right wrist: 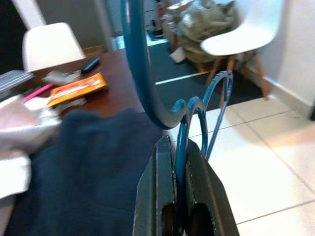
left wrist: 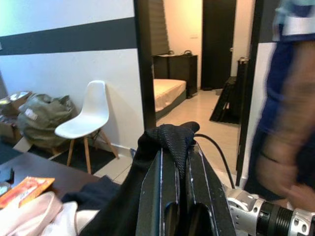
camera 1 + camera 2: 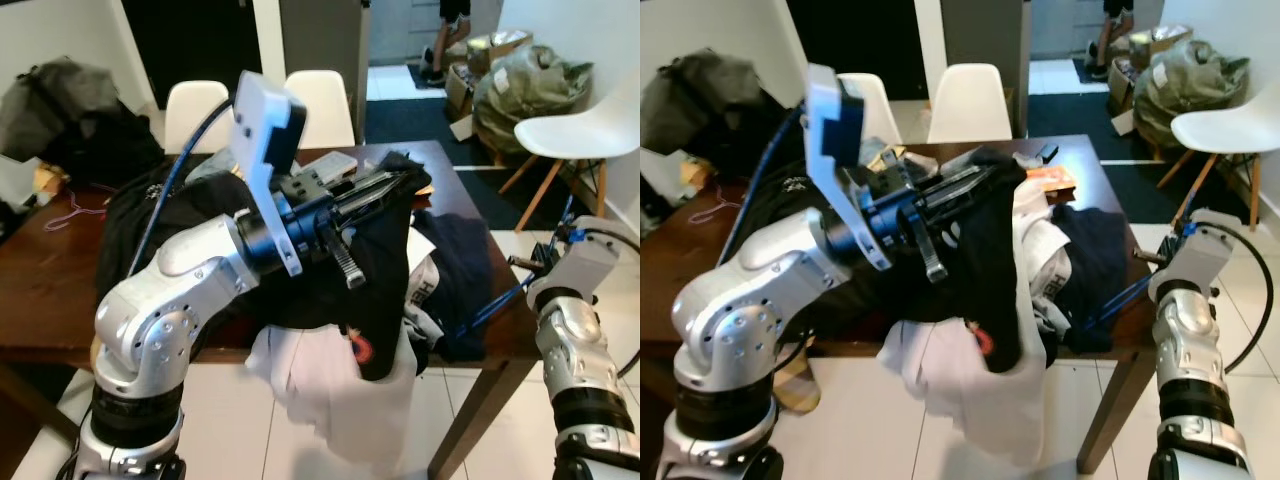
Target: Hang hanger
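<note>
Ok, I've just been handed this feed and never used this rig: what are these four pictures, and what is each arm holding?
The two wide pictures come from the head of a humanoid robot, looking down at a dark wooden table heaped with clothes. The other two come from cameras on its wrists, looking along each pair of black fingers. The left gripper is raised over the table, shut on a black garment that hangs from it above a white garment. The right gripper, beside the table's corner, is shut on a blue hanger. A navy garment and an orange packet lie on the table. White chairs stand around.
</note>
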`<state>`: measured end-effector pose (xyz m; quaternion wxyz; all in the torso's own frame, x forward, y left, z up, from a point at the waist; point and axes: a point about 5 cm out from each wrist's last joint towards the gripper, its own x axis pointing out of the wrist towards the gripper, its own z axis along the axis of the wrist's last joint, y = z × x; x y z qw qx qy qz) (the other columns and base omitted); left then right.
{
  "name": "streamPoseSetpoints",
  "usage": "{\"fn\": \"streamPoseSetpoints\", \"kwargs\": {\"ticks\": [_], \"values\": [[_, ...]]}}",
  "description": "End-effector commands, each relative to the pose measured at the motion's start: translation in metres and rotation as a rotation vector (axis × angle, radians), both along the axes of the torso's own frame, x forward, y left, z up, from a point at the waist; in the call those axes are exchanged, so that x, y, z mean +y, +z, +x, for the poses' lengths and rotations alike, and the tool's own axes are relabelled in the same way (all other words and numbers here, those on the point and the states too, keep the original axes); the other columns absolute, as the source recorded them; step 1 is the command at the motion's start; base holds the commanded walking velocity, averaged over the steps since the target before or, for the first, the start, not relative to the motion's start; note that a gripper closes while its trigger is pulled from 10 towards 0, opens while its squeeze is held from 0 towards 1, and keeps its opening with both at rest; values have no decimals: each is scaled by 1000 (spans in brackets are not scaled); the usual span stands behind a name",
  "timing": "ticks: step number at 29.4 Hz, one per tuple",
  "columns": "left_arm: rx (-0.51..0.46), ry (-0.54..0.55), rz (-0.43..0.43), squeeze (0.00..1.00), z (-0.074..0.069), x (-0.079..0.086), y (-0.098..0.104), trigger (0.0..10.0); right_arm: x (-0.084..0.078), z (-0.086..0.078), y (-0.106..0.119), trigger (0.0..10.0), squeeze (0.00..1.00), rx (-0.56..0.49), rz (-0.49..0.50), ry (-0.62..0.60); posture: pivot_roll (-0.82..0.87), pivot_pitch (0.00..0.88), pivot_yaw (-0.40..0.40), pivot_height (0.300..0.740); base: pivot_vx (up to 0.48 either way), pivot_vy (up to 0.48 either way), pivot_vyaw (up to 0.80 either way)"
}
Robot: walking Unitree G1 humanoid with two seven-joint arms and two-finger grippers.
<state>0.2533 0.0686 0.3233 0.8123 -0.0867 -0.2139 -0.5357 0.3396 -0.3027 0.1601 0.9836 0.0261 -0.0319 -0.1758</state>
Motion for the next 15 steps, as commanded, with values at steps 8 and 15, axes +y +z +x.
{"fn": "streamPoseSetpoints", "kwargs": {"ticks": [8,15], "values": [[-7,-86,-155,0,-8,3,28,10000,4,1,-8,10000,0,9,29,18,-83,0,70,736,-349,0,0],[-4,-100,-238,0,-7,7,40,10000,5,1,-8,10000,0,4,32,19,-84,0,71,736,-348,0,0]]}}
